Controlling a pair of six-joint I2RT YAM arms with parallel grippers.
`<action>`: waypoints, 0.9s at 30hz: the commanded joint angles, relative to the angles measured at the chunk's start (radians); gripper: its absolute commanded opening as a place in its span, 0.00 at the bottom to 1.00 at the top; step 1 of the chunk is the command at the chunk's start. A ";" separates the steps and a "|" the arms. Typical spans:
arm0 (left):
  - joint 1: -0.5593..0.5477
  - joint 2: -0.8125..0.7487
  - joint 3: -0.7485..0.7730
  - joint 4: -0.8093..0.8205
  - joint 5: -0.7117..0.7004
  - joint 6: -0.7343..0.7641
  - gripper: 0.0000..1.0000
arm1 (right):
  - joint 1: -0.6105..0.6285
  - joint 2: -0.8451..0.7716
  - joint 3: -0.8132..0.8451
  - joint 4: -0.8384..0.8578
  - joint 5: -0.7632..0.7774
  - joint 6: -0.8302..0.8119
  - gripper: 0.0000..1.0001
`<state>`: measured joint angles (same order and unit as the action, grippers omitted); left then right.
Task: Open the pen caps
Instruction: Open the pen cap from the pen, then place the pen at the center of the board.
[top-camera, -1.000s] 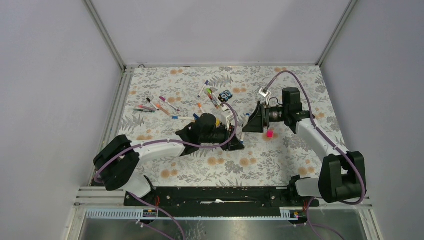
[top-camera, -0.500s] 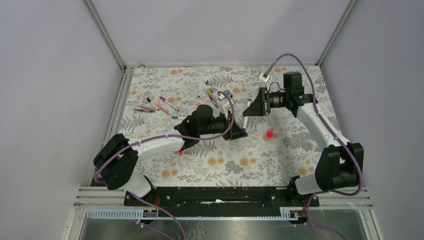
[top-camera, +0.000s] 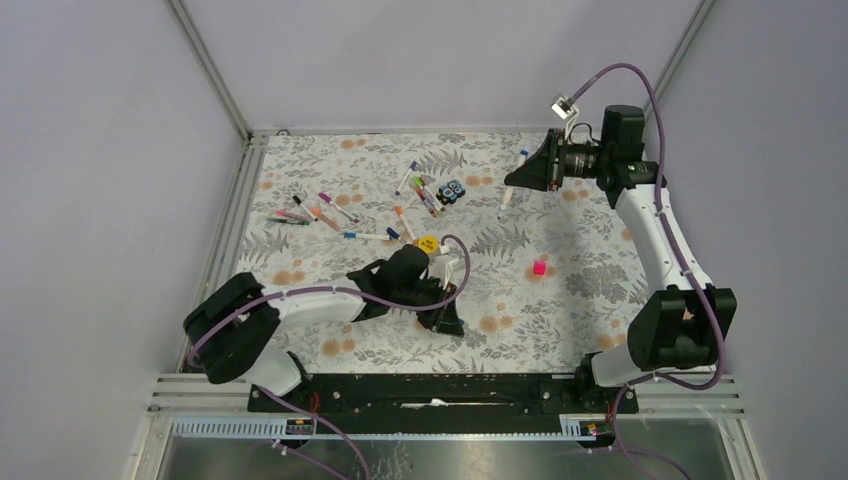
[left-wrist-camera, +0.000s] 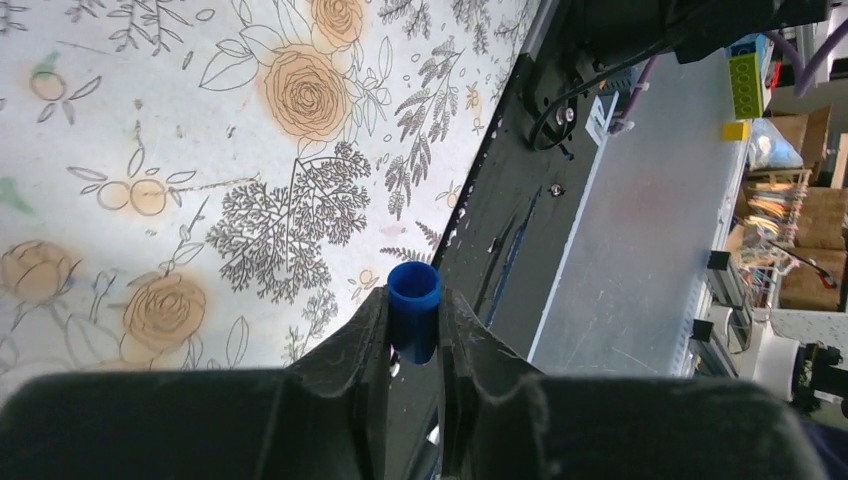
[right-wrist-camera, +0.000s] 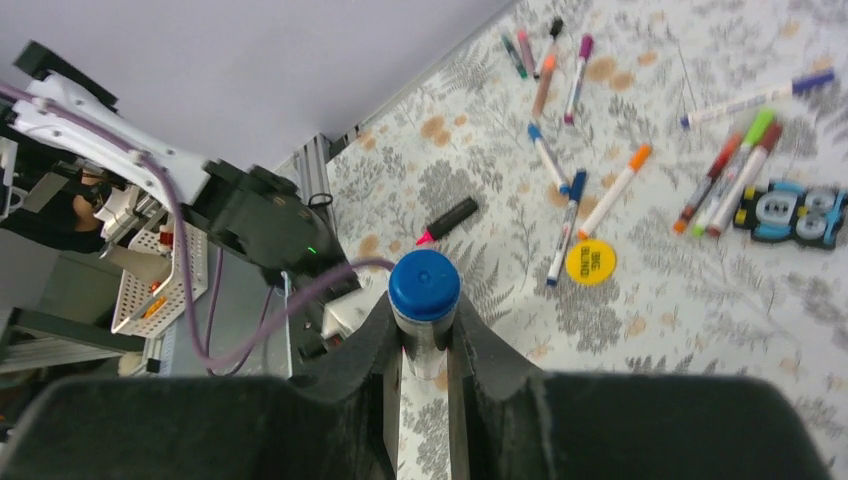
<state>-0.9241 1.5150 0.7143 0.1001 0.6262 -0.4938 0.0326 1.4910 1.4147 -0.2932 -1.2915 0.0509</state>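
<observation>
Seen from above, two robot arms worked over a floral tablecloth (top-camera: 580, 300) strewn with markers. The left gripper (left-wrist-camera: 413, 312), low in the centre of its wrist view, had its fingers drawn in tight on a blue cap (left-wrist-camera: 413, 296). The cap's open mouth faced up the frame and its base sat pinched between the pads, above the cloth's edge and the black rail beside it.

The right gripper (right-wrist-camera: 424, 320), at the bottom centre of its own view, was likewise closed narrowly on a held pen (right-wrist-camera: 424, 284), whose rounded blue end pointed at the camera. From overhead that arm hung at the upper right of the cloth, the pale barrel slanting down from its fingers.

The loose pens (right-wrist-camera: 612, 192) lay scattered across the upper right of the right wrist frame, near a yellow disc (right-wrist-camera: 591, 262) and a black-and-blue block (right-wrist-camera: 795, 212). A black-and-pink highlighter (right-wrist-camera: 450, 216) lay left of the disc. A pink cap (top-camera: 539, 267) sat alone right of centre in the overhead view, well apart from both grippers.
</observation>
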 joint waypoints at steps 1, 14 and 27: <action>0.009 -0.184 -0.044 0.108 -0.081 -0.008 0.00 | 0.004 -0.029 -0.103 0.016 0.046 0.005 0.00; 0.031 -0.575 -0.097 -0.057 -0.572 0.005 0.00 | 0.171 -0.080 -0.494 0.367 0.222 0.237 0.00; 0.035 -0.894 -0.075 -0.310 -0.952 -0.017 0.00 | 0.507 0.334 -0.303 0.428 0.391 0.466 0.06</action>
<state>-0.8936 0.6586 0.6193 -0.1360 -0.1959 -0.4995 0.4568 1.7172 0.9783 0.1246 -0.9607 0.4438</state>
